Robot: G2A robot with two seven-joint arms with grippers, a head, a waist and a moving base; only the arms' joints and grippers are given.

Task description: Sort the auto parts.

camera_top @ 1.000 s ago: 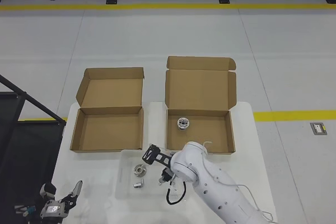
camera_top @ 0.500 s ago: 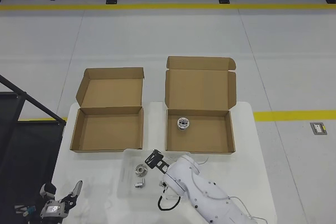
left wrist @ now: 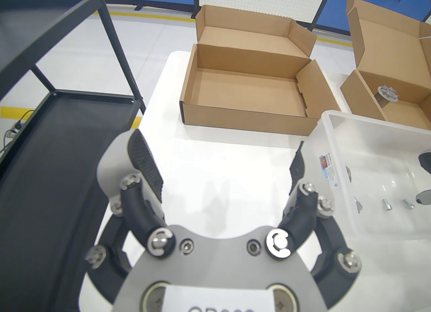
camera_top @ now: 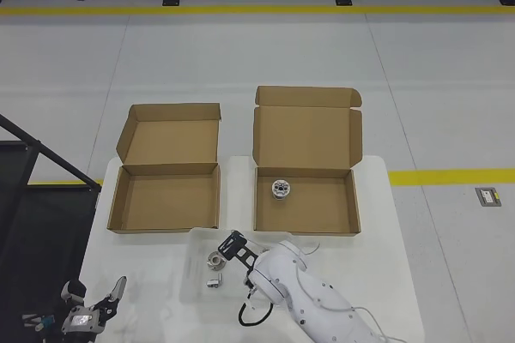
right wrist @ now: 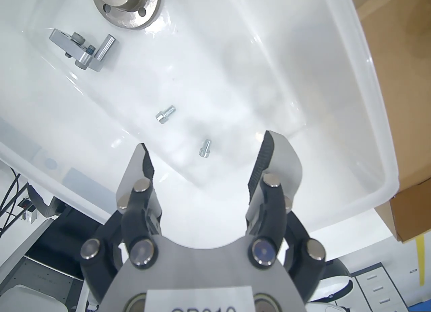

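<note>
Nearest, at the desk's 7 o'clock corner, the left claw is held well up with its jaws spread wide and nothing between them. A black trolley stands off the desk at 9 o'clock.

Around 6 o'clock on the desk lies a clear plastic bin, holding the parts not yet sorted. A flanged hub rests on its floor, and a small bracket lies just at 6 o'clock from the hub. Two loose bolts lie apart from both.

The right claw hangs over the bin, just at 3 o'clock from the hub. Its jaws are wide apart and empty, and the smaller bolt lies below the gap between them.

Beyond the bin, two open cardboard boxes sit side by side with their lids folded back. The left cardboard box is at 11 o'clock. The right cardboard box is at 1 o'clock, with one round part near its far corner at 11 o'clock.
</note>
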